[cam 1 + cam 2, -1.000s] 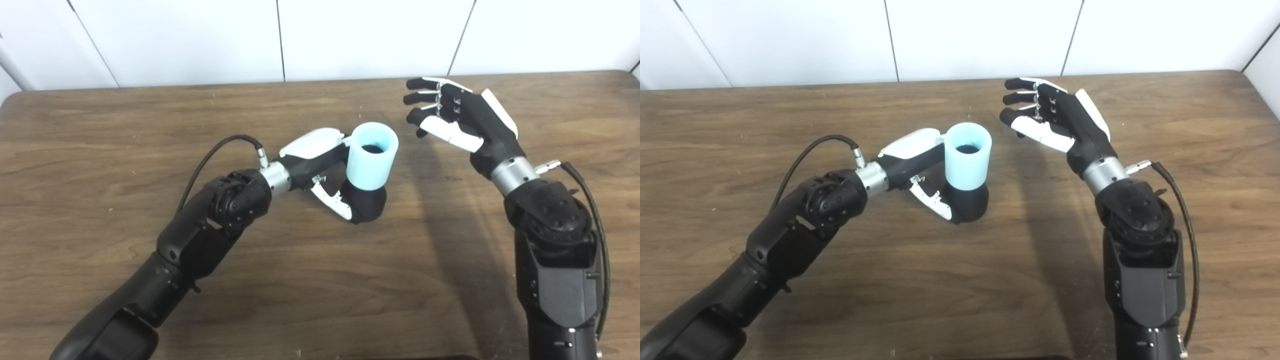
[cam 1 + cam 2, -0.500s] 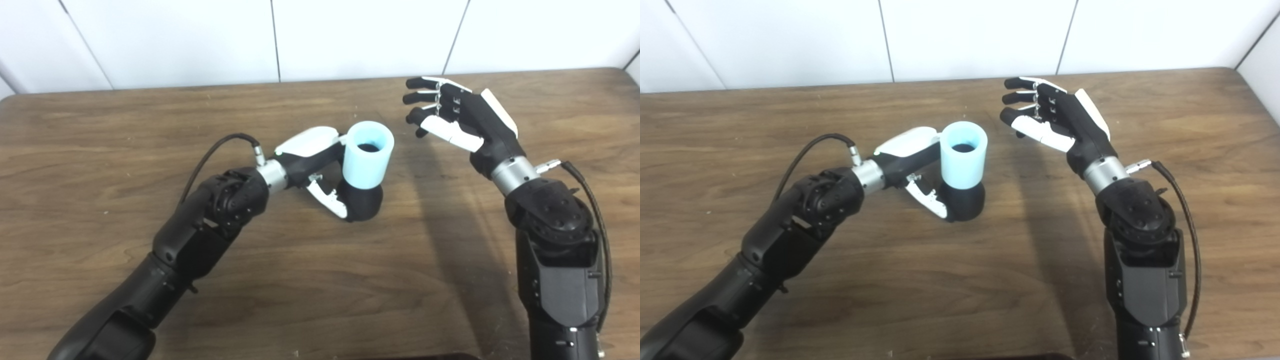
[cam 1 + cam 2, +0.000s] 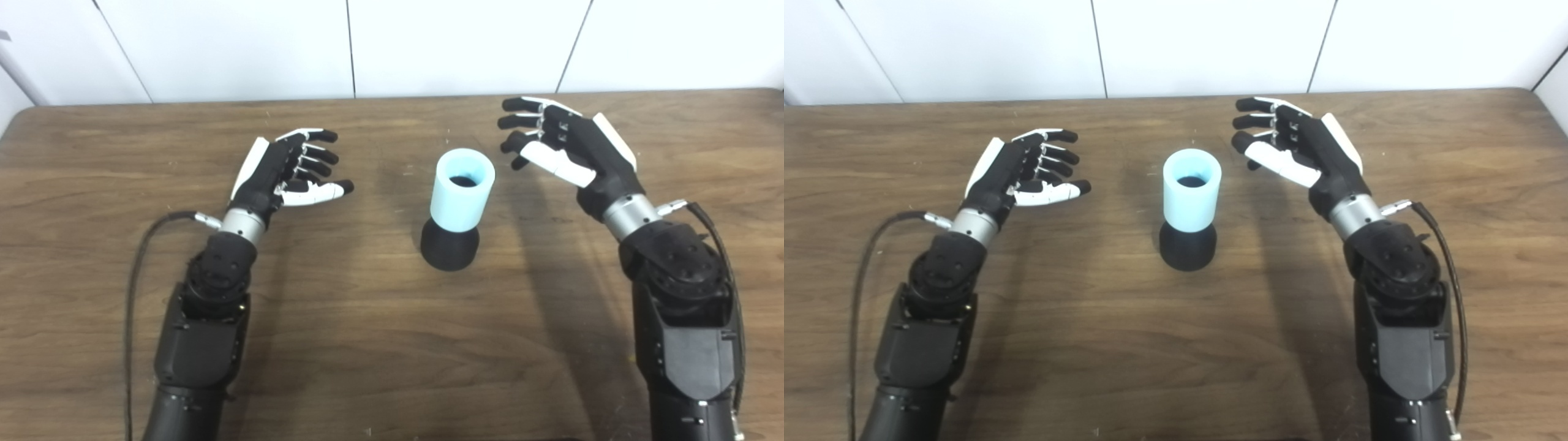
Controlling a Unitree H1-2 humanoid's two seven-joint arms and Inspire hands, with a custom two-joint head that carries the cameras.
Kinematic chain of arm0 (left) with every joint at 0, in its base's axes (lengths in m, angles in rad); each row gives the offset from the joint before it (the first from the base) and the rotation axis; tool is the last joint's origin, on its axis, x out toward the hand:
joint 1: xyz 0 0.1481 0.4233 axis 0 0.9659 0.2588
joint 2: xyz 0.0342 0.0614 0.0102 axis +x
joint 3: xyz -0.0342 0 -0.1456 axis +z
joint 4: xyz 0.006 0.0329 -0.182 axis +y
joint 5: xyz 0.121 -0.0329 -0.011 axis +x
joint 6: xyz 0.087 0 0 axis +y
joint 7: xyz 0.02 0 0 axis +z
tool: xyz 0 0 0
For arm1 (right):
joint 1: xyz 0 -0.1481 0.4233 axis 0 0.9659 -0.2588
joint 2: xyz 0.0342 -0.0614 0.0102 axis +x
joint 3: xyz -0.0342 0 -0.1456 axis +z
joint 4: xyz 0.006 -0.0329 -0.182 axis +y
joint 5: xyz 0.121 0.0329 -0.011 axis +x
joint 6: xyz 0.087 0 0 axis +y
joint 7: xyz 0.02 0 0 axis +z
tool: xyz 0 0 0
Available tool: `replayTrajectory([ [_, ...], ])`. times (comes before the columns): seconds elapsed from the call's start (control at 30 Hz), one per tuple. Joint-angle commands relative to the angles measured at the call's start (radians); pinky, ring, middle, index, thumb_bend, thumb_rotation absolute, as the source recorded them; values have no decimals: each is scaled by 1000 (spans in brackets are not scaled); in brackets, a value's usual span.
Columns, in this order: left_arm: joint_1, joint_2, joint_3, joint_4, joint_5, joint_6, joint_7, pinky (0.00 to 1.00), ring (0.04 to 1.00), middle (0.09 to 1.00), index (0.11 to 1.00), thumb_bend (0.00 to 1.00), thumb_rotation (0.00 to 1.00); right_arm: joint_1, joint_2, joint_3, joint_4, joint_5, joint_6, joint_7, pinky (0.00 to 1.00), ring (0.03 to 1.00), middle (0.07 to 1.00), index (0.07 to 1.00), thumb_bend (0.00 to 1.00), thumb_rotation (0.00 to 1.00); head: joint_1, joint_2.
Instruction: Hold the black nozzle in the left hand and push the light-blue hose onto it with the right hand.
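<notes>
Left hand [image 3: 278,171]: fingers spread, palm facing right, empty, touching nothing. It sits well left of the parts, above the table [image 3: 367,343].

Right hand [image 3: 563,147]: fingers apart and loosely curled, palm facing left, also empty. It's near the hose's far-right side, with a clear gap and no contact.

Hose [image 3: 462,191]: short light-blue tube, upright, open end up. Inside is hollow, with a dark spot at the bottom; can't tell what that is. Its lower end is seated on the nozzle [image 3: 449,246], a black flared piece standing on the table on its wide base. The stack stands free mid-table between the two hands, closer to the right one.

A cable [image 3: 138,257] runs from the left wrist down along the arm; another cable [image 3: 723,245] loops off the right wrist.
</notes>
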Motion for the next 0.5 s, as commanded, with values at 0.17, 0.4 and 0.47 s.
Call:
replayTrajectory([
  [0.17, -3, -107, 118, -129, -198, 5, 86, 527, 644, 663, 692, 498, 0, -3, -7, -32, -13, 60, 0, -48, 511, 635, 733, 764, 542, 484, 66, -17],
  [0.4, 27, -119, 129, -190, -295, 28, 72, 578, 669, 683, 711, 550, 108, 7, 25, -44, 0, 133, 0, -112, 527, 641, 732, 761, 572, 401, 53, -26],
  [0.47, 28, -111, 128, -196, -307, 34, 69, 596, 677, 684, 713, 552, 120, 9, 34, -47, 0, 153, 0, -131, 528, 640, 729, 760, 575, 399, 48, -25],
])
